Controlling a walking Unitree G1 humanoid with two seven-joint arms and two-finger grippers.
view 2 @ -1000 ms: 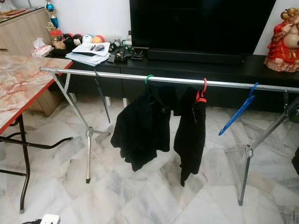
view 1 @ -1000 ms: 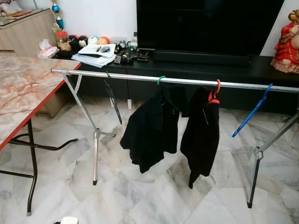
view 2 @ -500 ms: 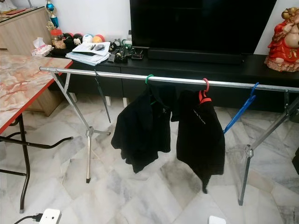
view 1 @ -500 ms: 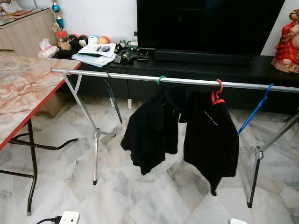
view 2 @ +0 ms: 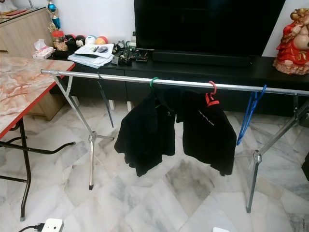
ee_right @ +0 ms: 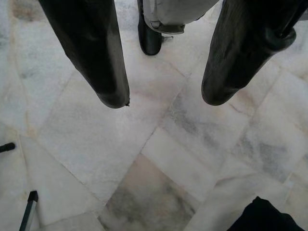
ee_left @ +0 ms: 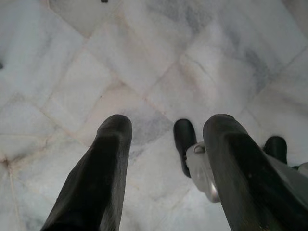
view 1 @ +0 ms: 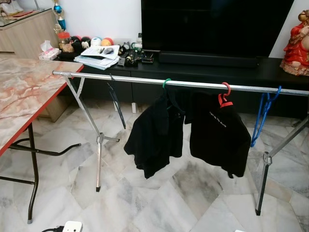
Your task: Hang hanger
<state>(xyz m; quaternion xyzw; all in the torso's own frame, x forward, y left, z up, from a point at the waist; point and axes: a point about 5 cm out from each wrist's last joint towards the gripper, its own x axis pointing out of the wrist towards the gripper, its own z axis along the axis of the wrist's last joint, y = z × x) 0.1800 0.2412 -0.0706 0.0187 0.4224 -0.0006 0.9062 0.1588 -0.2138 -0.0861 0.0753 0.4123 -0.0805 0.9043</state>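
Well apart from both empty, open claws, left (ee_left: 166,139) and right (ee_right: 166,98), red hanger (view 1: 223,99) hangs on rail (view 1: 120,78).

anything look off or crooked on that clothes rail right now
Mostly tidy. The black garment on the red hanger hangs lopsided, its hem dropping lower toward the blue hanger, which hangs bare at the end of the rail. A thin dark hanger also hangs bare near the table end. Both grippers point at the floor, open.
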